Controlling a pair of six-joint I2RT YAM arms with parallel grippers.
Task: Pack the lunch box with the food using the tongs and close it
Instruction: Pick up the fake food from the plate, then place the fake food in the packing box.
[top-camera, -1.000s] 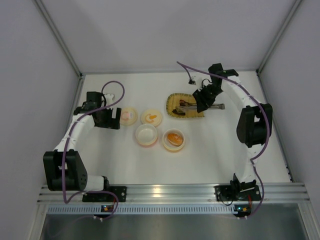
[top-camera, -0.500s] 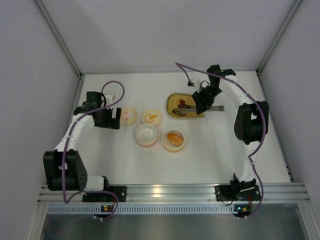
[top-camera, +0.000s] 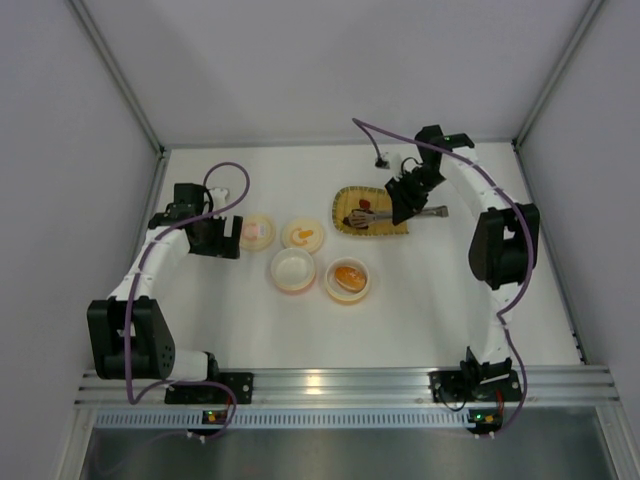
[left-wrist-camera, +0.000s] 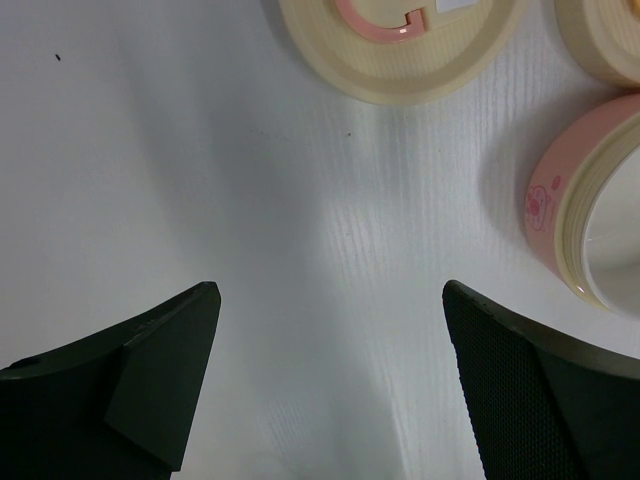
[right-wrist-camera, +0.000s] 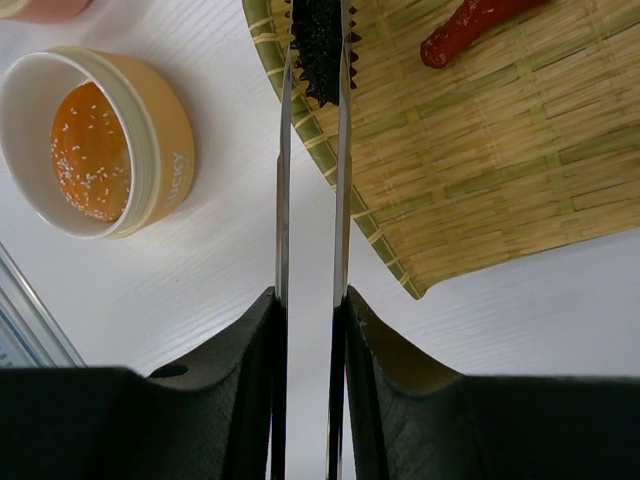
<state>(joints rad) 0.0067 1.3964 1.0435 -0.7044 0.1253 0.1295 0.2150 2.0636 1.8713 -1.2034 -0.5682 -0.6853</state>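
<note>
White table (top-camera: 430, 300) with pale grey walls fills the overhead view. At its far right the right gripper (right-wrist-camera: 310, 330) is clamped on the tongs (right-wrist-camera: 284, 200), its fingers (right-wrist-camera: 240, 380) pressing the two thin metal arms in until they run almost parallel with a narrow gap. The tong tips pinch the dark brown piece (right-wrist-camera: 318, 45) right at the green rim of the woven tray (right-wrist-camera: 480, 180); whether it is off the tray I cannot tell. A red piece (right-wrist-camera: 470, 25) lies on the tray just beside it. The orange piece (right-wrist-camera: 90, 150) sits in the orange bowl (right-wrist-camera: 160, 130) near the tray. On the left, the left gripper (left-wrist-camera: 330, 300) hangs over bare table with its fingers (left-wrist-camera: 160, 380) spread wide, touching nothing, near a cream lid (left-wrist-camera: 400, 40) and the pink bowl (left-wrist-camera: 570, 220).
</note>
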